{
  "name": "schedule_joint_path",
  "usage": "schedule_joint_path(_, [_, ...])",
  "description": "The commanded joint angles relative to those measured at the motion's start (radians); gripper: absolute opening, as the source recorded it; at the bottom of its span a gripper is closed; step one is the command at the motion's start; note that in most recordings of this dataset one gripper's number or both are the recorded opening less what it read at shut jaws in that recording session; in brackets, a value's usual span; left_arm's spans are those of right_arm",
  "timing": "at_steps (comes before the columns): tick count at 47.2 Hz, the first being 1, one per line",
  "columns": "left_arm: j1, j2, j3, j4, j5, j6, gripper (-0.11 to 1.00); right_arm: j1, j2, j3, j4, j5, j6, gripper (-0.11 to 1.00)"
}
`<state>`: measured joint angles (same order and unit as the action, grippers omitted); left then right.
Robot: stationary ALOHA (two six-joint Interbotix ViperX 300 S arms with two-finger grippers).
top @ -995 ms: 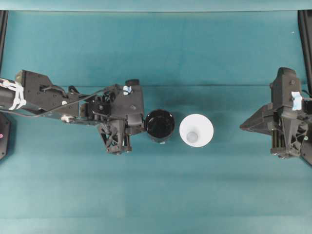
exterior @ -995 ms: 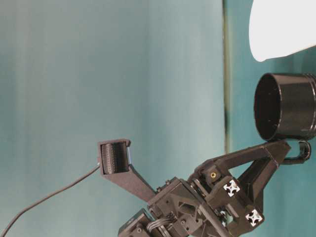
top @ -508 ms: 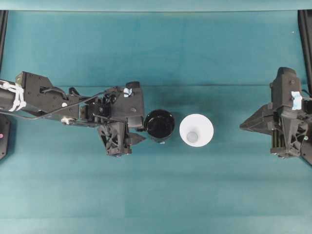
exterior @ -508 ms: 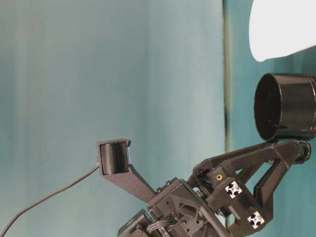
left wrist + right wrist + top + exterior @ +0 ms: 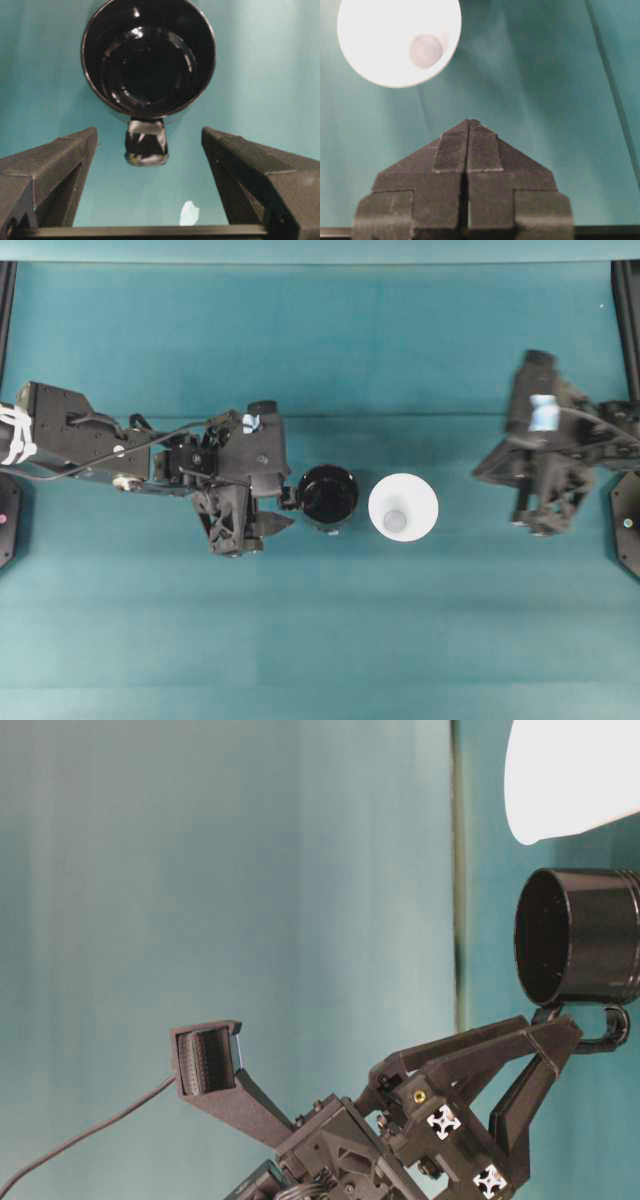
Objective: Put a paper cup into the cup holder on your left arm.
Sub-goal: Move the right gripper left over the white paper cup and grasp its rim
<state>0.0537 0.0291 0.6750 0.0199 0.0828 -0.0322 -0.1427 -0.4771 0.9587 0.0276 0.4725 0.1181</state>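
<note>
The black cup holder (image 5: pixel 329 496) (image 5: pixel 580 935) stands upright on the teal table with its small handle (image 5: pixel 146 142) pointing at my left arm (image 5: pixel 100 445). My left gripper (image 5: pixel 287 508) (image 5: pixel 149 132) is open wide, one finger on each side of the handle and neither touching it. The white paper cup (image 5: pixel 403 507) (image 5: pixel 395 40) stands upright just right of the holder (image 5: pixel 149 55), a small gap between them. My right gripper (image 5: pixel 480 474) (image 5: pixel 470 121) is shut and empty, right of the cup and a short way off it.
Black frame rails run along the far left (image 5: pixel 5 320) and far right (image 5: pixel 628 310) table edges. A black base plate (image 5: pixel 628 530) sits at the right edge. A small white scrap (image 5: pixel 189 212) lies on the cloth between my left fingers.
My left gripper has opened from a narrow gap to wide around the holder's handle, and the arm has drawn back slightly. My right arm has swung left toward the cup.
</note>
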Motion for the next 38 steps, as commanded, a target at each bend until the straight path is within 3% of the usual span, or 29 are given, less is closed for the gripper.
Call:
schedule_joint_path(1, [0.002, -0.023, -0.009, 0.002, -0.011, 0.006, 0.95, -0.003, 0.037, -0.054, 0.003, -0.008, -0.002, 0.15])
schedule_joint_path(13, [-0.008, -0.101, 0.0, 0.002, 0.04, 0.021, 0.96, 0.002, 0.114, -0.124, 0.003, 0.035, 0.006, 0.82])
schedule_joint_path(17, [-0.015, -0.137, 0.015, 0.002, 0.086, 0.025, 0.96, 0.002, 0.126, -0.133, 0.003, 0.028, 0.002, 0.97])
schedule_joint_path(23, [-0.023, -0.187, 0.061, 0.002, 0.138, 0.025, 0.96, 0.003, 0.147, -0.147, 0.002, 0.008, 0.002, 0.96])
schedule_joint_path(38, [-0.032, -0.276, 0.146, 0.002, 0.14, 0.014, 0.96, 0.008, 0.282, -0.209, 0.002, -0.023, 0.011, 0.97])
